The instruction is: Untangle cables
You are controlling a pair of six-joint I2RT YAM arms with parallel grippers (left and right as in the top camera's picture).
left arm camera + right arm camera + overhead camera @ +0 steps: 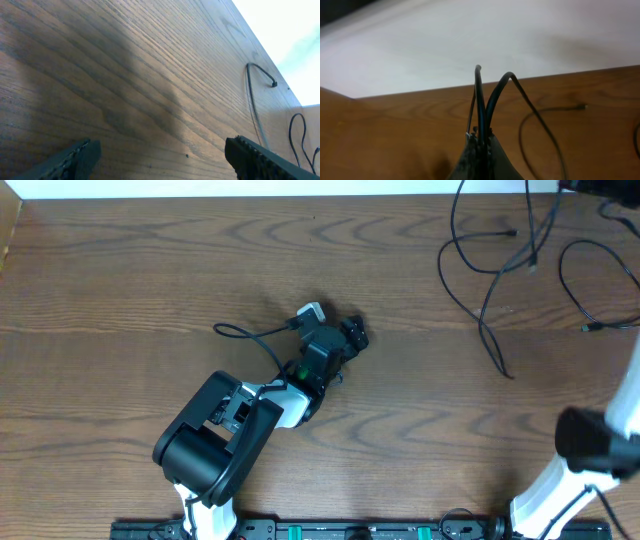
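Several thin black cables (487, 290) lie in loose crossing loops at the table's far right, one curl (566, 284) nearest the right edge. My right gripper (482, 142) is shut on black cable strands (481, 100) that rise from its tips and bend over. One strand (540, 122) trails down to the wood, near a small plug (580, 106). My left gripper (348, 332) hovers open over bare wood at mid-table. In the left wrist view its fingers (75, 159) are spread wide with nothing between them. A black cable with a plug end (255, 102) lies farther off.
The left arm (215, 442) stretches from the front edge toward the centre, its own black cord (245, 333) looping beside it. The right arm (590, 442) stands at the front right. A white surface (470, 40) borders the table's far edge.
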